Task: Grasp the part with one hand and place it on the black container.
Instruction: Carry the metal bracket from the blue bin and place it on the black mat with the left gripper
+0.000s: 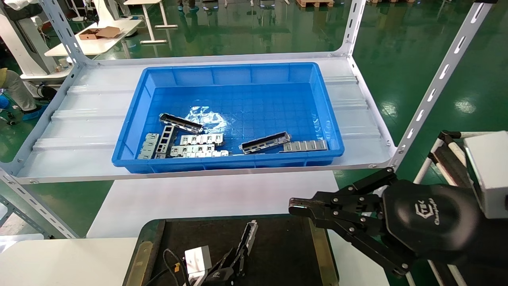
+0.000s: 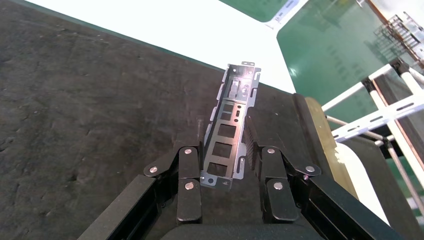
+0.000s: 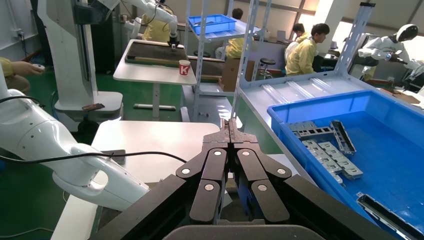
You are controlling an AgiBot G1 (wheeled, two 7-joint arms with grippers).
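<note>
The part [image 1: 248, 236] is a narrow silver channel bar with rectangular slots. My left gripper [image 1: 238, 255] is shut on it low over the black container [image 1: 285, 246], at the container's middle. In the left wrist view the part [image 2: 232, 125] sits between the two fingers [image 2: 190, 165], pointing away over the container's black surface [image 2: 75, 100]. Several more channel bars [image 1: 181, 122] [image 1: 265, 142] lie in the blue bin [image 1: 234, 66]. My right gripper [image 1: 293, 206] is shut and empty, hovering beside the container's far right corner; it also shows in the right wrist view [image 3: 229, 122].
The blue bin sits on a grey metal shelf [image 1: 79, 131] above and behind the container, with flat silver plates [image 1: 198, 139] and clear film [image 1: 206, 117] inside. A slanted shelf post [image 1: 436, 87] stands at the right. A white table [image 1: 198, 198] lies under the container.
</note>
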